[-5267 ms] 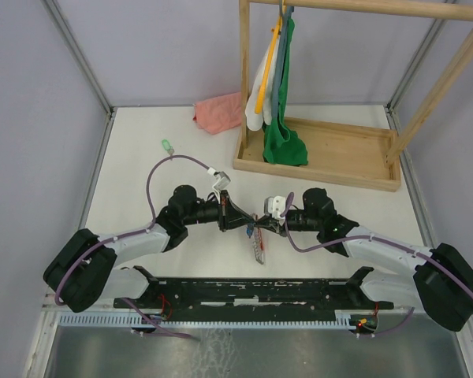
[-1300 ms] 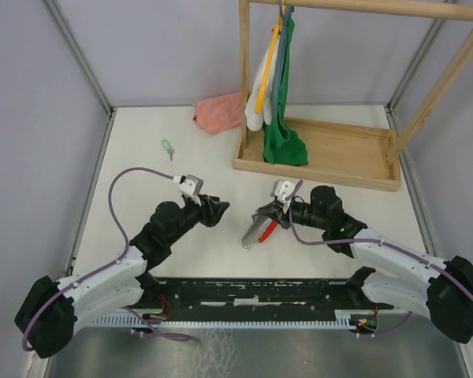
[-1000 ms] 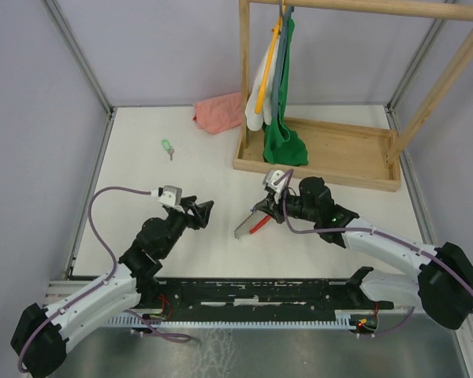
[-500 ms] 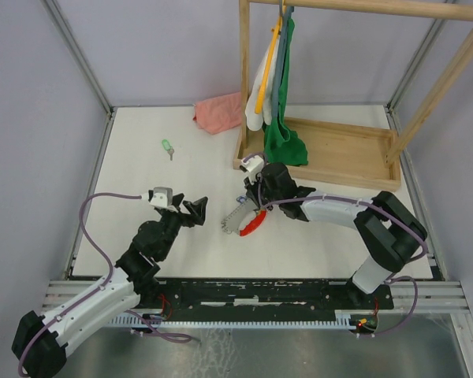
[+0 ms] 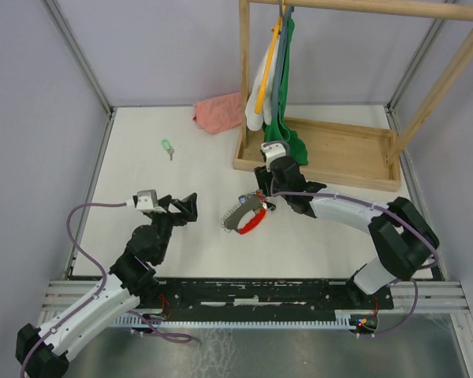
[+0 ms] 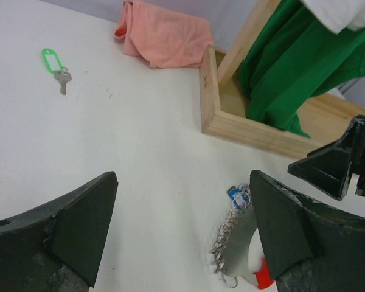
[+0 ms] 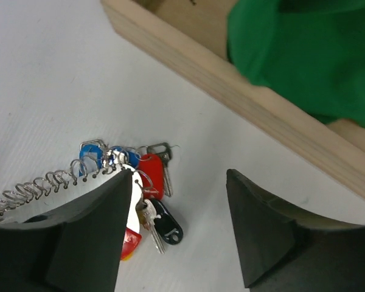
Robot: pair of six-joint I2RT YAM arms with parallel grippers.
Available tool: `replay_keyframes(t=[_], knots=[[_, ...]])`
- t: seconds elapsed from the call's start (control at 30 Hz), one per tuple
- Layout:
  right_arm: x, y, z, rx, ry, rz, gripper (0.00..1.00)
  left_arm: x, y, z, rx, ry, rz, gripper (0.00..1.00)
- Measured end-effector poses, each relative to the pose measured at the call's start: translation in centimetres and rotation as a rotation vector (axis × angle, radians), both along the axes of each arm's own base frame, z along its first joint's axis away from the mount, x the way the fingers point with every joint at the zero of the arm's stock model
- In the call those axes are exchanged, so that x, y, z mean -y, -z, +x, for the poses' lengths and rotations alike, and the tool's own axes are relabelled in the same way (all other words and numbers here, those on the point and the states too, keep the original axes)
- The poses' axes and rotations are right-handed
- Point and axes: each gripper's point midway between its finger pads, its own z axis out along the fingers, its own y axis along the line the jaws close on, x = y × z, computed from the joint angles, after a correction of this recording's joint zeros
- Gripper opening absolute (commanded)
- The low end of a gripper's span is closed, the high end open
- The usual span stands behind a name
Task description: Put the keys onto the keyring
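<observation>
Keyring (image 5: 243,217) now lies on the surface (image 5: 197,165), because my right hand (image 7: 181,194) just let go and stands wide above it. My left hand (image 6: 182,182) opened wide too, holding nothing. The green key (image 5: 168,147) waits far off, so I'm not done.

We see only part of the keyring (image 7: 61,179) in the right wrist view: it runs off the left edge, and a dark finger (image 7: 79,243) covers most of its red strap (image 7: 132,242) (a sliver shows). From above, the green key (image 5: 167,147) is too small for us to read.
</observation>
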Motion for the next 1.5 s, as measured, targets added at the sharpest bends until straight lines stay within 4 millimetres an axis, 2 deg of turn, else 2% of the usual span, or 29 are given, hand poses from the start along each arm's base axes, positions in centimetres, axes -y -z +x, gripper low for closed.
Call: replay_keyframes(t=[0.03, 0.2, 0.37, 0.5, 0.7, 0.93, 1.1, 1.27, 1.5], knots=[[0.9, -0.8, -0.2, 0.011, 0.032, 0.004, 0.99, -0.3, -0.5, -0.2, 0.012, -0.01, -0.028, 0.99], [4.9, -4.7, -2.0, 0.068, 0.157, 0.026, 1.0, -1.3, -1.9, -1.0, 0.044, -0.037, -0.14, 0.99], [8.8, -6.3, -4.4, 0.082, 0.271, 0.008, 1.0, -1.8, -2.3, -1.7, 0.018, -0.041, -0.192, 0.99], [11.3, -7.7, -6.4, 0.086, 0.307, -0.013, 1.0, -2.3, -4.3, -2.5, 0.001, -0.041, -0.217, 0.99], [14.4, -11.1, -9.8, 0.138, 0.328, 0.044, 1.0, -3.6, -8.7, -4.3, 0.0, -0.032, -0.243, 0.99], [18.4, -15.1, -13.9, 0.264, 0.359, 0.164, 1.0, -4.9, -10.9, -6.5, -0.017, -0.006, -0.219, 0.99], [20.6, -16.6, -16.0, 0.311, 0.389, 0.21, 1.0, -6.0, -12.2, -8.3, 0.014, 0.024, -0.217, 0.99], [21.7, -16.6, -17.4, 0.312, 0.401, 0.237, 1.0, -6.4, -11.7, -9.0, 0.019, 0.031, -0.199, 0.99], [22.1, -15.9, -18.0, 0.301, 0.411, 0.255, 1.0, -5.0, -8.4, -8.3, -0.05, 0.065, -0.135, 0.99]])
